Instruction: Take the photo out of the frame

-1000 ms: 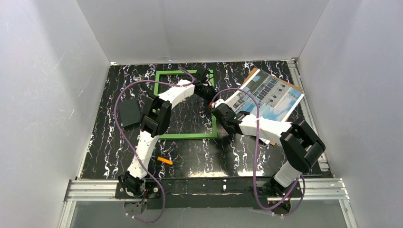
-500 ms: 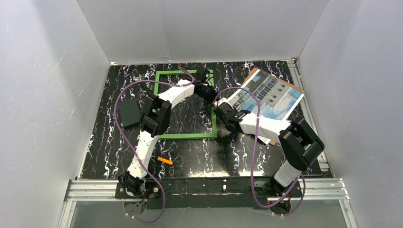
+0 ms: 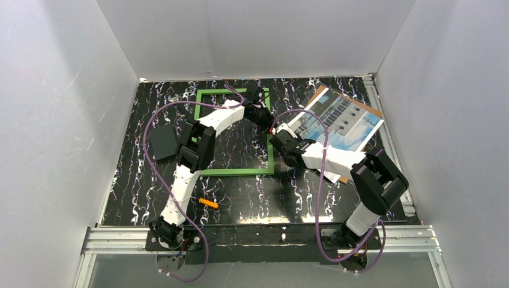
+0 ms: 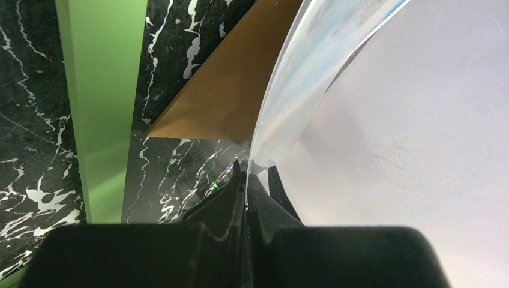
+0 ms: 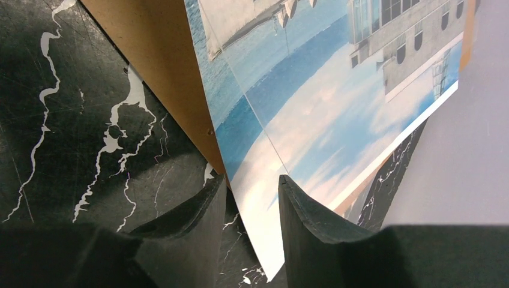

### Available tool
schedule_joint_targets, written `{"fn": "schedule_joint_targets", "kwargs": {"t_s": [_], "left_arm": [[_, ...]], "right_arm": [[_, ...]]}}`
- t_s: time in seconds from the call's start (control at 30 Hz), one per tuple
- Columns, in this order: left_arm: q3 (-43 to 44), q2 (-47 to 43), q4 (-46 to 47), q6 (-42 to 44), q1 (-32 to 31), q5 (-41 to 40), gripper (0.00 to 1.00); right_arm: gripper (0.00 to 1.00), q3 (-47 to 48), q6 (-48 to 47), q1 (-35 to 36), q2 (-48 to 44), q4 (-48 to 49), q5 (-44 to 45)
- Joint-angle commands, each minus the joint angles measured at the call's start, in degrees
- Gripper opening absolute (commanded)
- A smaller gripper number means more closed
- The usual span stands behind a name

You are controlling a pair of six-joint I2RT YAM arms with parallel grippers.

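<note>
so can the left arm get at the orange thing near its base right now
Probably not yet: the left end effector is shut on the photo at the far side, though the orange thing lies unobstructed.

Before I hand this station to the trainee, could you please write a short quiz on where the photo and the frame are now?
1. True or false: the photo lies inside the frame.
2. What lies directly under the photo? A. a brown backing board; B. a green cloth; C. a white plate.
3. Which gripper is pinched shut on a sheet edge, and which one is open?

Key
1. False: the frame is empty, and the photo lies to its right.
2. A.
3. The left gripper is shut, apparently on the photo's edge; the right gripper is open around it.
</note>
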Motion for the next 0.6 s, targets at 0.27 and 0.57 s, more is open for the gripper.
{"fn": "schedule_joint_targets", "kwargs": {"t_s": [0.27, 0.57], "left_arm": [[1.3, -2.5, -3.9, -1.6, 0.9, 4.9, 0.0], [1.3, -1.9, -2.6, -3.1, 1.2, 6.0, 0.0]], "right_arm": [[0.45, -0.4, -3.2, 0.0, 1.4, 4.7, 0.5], [0.49, -1.2, -2.8, -0.5, 3.0, 7.2, -0.9]]}}
